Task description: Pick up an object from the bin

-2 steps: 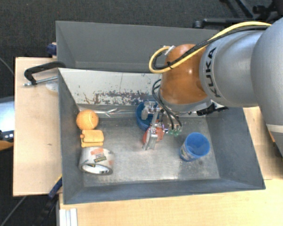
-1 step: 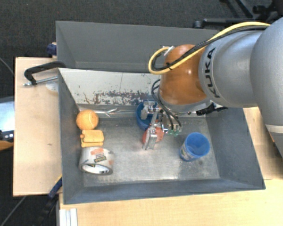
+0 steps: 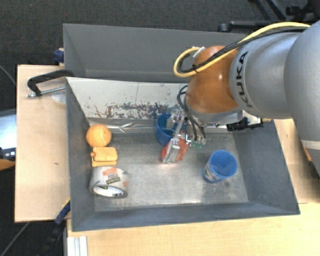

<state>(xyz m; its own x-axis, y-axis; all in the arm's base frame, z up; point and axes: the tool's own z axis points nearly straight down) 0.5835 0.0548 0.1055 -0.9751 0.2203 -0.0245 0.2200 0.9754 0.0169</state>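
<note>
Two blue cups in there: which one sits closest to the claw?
The rear blue cup, right beside the claw. The other blue cup lies apart, farther right and nearer the front.

Dark speckled carpet floor [image 3: 26, 20]

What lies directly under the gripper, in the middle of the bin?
Below the gripper lies a small orange-red elongated object on the grey metal bin floor. Just behind it sits a blue round object. The arm covers part of both, so their full shapes are hidden.
</note>
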